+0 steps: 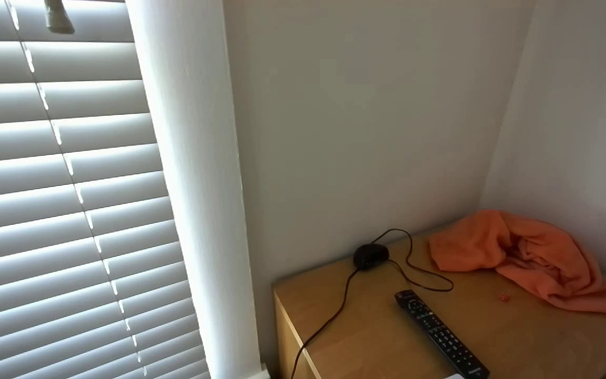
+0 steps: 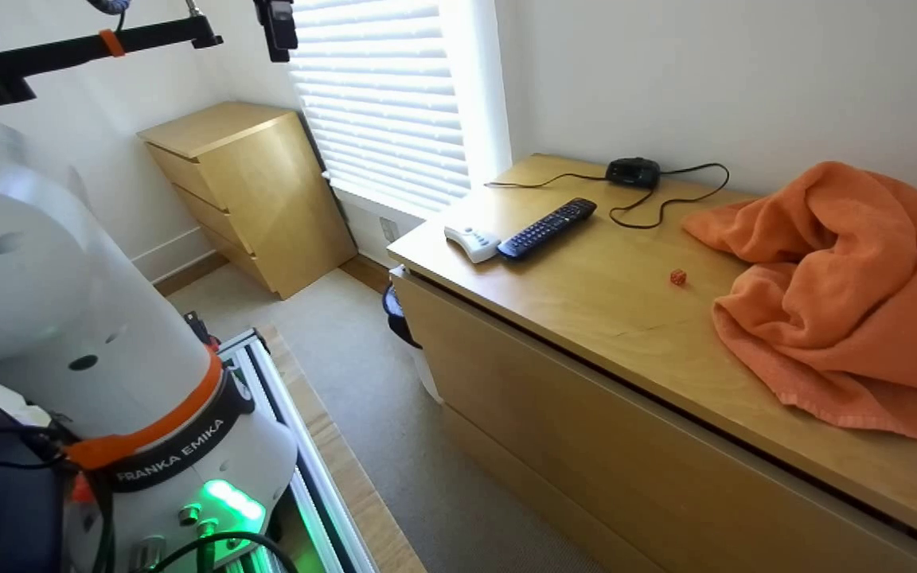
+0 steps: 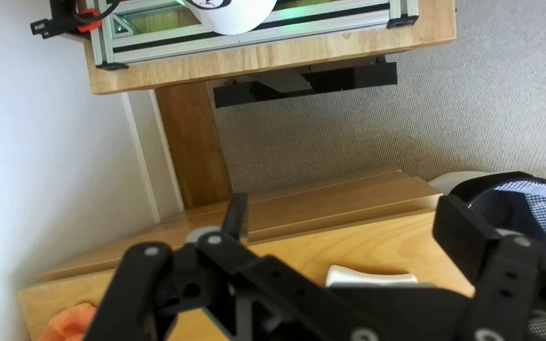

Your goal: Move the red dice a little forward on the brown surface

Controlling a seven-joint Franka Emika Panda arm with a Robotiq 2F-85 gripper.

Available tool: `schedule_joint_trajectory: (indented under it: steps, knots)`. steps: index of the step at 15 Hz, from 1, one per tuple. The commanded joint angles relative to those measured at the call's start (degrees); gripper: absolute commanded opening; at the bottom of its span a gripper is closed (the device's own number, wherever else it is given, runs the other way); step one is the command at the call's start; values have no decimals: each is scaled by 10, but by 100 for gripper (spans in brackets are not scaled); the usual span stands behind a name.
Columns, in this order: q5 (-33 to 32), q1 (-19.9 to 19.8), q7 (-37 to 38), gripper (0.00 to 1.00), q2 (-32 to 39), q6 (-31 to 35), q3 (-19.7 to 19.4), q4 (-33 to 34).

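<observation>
The small red dice (image 1: 504,297) lies on the brown surface (image 1: 366,326), close to the orange cloth. In an exterior view the dice (image 2: 677,277) also lies beside the cloth, behind the front edge of the brown surface (image 2: 578,290). In the wrist view my gripper (image 3: 346,220) is open, its black fingers wide apart with nothing between them. It is above the brown surface (image 3: 339,248). The dice does not show in the wrist view. The fingertips show at the top of one exterior view.
An orange cloth (image 2: 840,286) is heaped beside the dice. A black remote (image 2: 548,229), a white controller (image 2: 473,242) and a black device (image 2: 632,172) with a cable lie on the surface. Walls stand behind. A mesh basket (image 3: 529,208) stands at the cabinet's end.
</observation>
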Motion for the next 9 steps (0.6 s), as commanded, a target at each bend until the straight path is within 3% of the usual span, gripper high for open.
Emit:
schedule_joint_trajectory:
  steps: [1,9]
  knots:
    - [-1,-44,23,100,6,9,-56,-11]
    - [9,-140,117,100,51,134,-132,-38]
